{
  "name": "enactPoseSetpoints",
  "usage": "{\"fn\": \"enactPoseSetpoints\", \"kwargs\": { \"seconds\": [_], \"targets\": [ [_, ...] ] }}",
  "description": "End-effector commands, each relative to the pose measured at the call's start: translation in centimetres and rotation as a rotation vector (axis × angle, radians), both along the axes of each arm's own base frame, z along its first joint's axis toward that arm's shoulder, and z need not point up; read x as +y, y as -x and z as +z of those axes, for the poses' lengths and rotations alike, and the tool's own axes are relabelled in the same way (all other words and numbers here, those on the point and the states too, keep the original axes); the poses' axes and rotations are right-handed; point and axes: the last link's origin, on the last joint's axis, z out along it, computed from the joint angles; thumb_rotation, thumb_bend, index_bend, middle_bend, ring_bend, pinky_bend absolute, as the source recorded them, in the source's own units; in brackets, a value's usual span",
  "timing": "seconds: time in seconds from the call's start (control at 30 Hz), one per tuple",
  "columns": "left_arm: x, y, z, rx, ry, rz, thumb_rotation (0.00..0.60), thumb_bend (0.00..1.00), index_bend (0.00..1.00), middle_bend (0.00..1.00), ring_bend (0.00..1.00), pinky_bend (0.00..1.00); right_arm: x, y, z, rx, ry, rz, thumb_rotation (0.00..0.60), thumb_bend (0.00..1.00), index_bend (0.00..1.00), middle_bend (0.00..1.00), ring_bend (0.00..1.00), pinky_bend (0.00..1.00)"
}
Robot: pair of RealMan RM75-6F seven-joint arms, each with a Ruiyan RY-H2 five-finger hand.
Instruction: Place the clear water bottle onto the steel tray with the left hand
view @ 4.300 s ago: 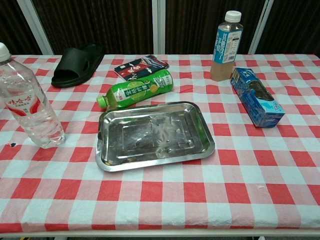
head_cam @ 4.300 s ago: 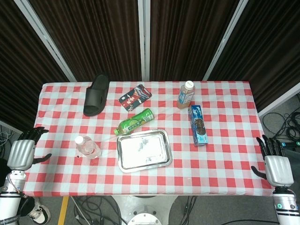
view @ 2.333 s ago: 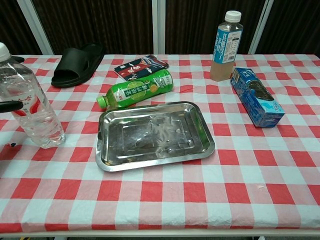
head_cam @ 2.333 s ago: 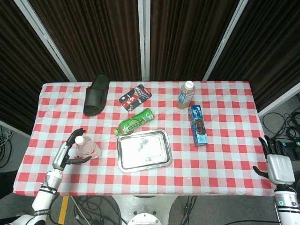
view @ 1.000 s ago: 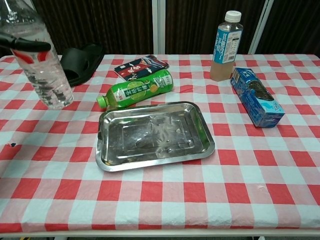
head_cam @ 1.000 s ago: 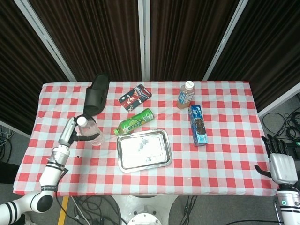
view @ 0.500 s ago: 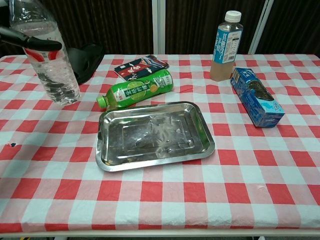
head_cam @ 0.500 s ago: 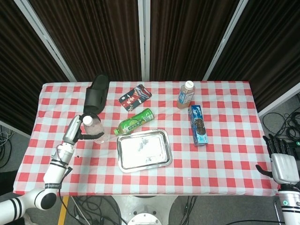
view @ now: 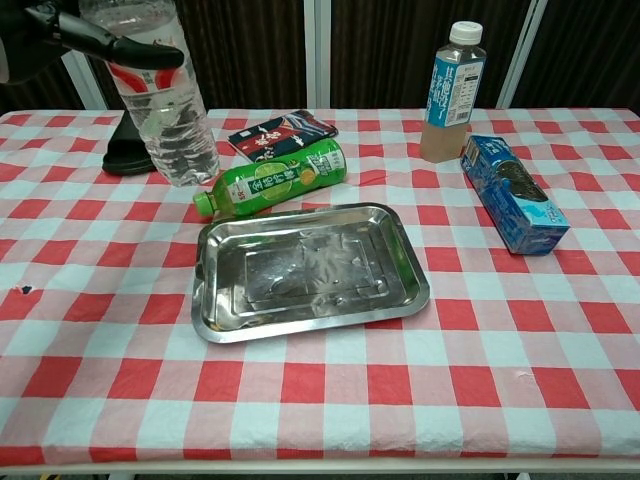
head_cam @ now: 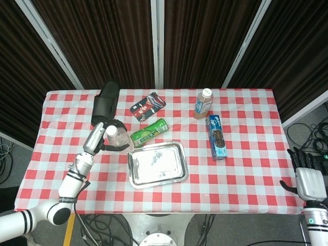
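Head view: your left hand (head_cam: 97, 139) grips the clear water bottle (head_cam: 117, 138) off the table, steel tray (head_cam: 156, 164) just right of it; right hand (head_cam: 309, 182) idle, fingers apart. Chest view: fingers (view: 135, 50) wrap the bottle, tray (view: 310, 270) below-right

The head view looks steeply down from high above onto the whole red-and-white checked surface (head_cam: 246, 169). The chest view sits low and close at 6 o'clock, facing 12; both share the rectangular steel tray (head_cam: 134, 180) (view: 415, 295).
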Motion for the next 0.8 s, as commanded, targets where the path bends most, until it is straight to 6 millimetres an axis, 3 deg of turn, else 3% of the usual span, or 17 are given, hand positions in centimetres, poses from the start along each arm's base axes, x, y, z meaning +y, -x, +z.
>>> {"fn": "enactPoseSetpoints", "kwargs": {
  "seconds": [0.03, 0.07, 0.13, 0.27, 0.37, 0.43, 0.53, 0.63, 0.7, 0.8],
  "targets": [
    [2.1, 5.3, 4.5, 0.072, -0.130, 0.155, 0.600, 0.24, 0.64, 0.66, 0.53, 0.51, -0.1, -0.1, 0.2, -0.003, 0.011, 0.004, 0.600, 0.10, 0.00, 0.00, 0.00, 0.00],
    [2.2, 6.4, 5.4, 0.068, -0.142, 0.189, 0.600, 0.24, 0.64, 0.66, 0.53, 0.51, 0.0, -0.1, 0.3, -0.004, 0.014, 0.004, 0.600, 0.10, 0.00, 0.00, 0.00, 0.00],
    [2.3, 6.5, 5.2, 0.043, -0.122, 0.208, 0.600, 0.24, 0.64, 0.66, 0.53, 0.51, 0.0, 0.0, 0.3, -0.004, 0.013, 0.002, 0.600, 0.10, 0.00, 0.00, 0.00, 0.00],
    [-0.3, 1.7, 1.5, -0.008, 0.026, 0.055, 0.600, 0.24, 0.63, 0.66, 0.53, 0.51, 0.0, 0.0, -0.1, 0.002, -0.001, 0.000, 0.600, 0.10, 0.00, 0.00, 0.00, 0.00],
    [-1.0, -0.6, 2.3, -0.055, -0.020, -0.016, 0.600, 0.24, 0.62, 0.66, 0.52, 0.51, 0.0, -0.1, -0.1, 0.004, 0.004, 0.002, 0.600, 0.10, 0.00, 0.00, 0.00, 0.00],
    [0.0, 0.6, 3.6, -0.045, -0.075, 0.033, 0.600, 0.24, 0.63, 0.66, 0.52, 0.51, 0.0, -0.1, 0.1, 0.002, 0.006, 0.003, 0.600, 0.10, 0.00, 0.00, 0.00, 0.00],
    [2.1, 4.7, 5.6, 0.026, -0.149, 0.179, 0.600, 0.24, 0.63, 0.66, 0.52, 0.51, 0.1, 0.0, 0.4, -0.005, 0.011, 0.007, 0.600, 0.10, 0.00, 0.00, 0.00, 0.00],
    [2.5, 6.5, 5.9, 0.037, -0.150, 0.244, 0.600, 0.24, 0.63, 0.66, 0.52, 0.51, 0.1, 0.0, 0.5, -0.008, 0.012, 0.010, 0.600, 0.10, 0.00, 0.00, 0.00, 0.00],
    [2.1, 5.9, 4.8, 0.037, -0.110, 0.220, 0.600, 0.24, 0.63, 0.65, 0.52, 0.51, 0.1, 0.0, 0.5, -0.008, 0.010, 0.010, 0.600, 0.10, 0.00, 0.00, 0.00, 0.00],
    [0.7, 2.8, 2.5, -0.015, -0.032, 0.130, 0.600, 0.24, 0.63, 0.65, 0.53, 0.51, 0.2, 0.0, 0.2, -0.004, 0.002, 0.009, 0.600, 0.10, 0.00, 0.00, 0.00, 0.00]
  ]
}}
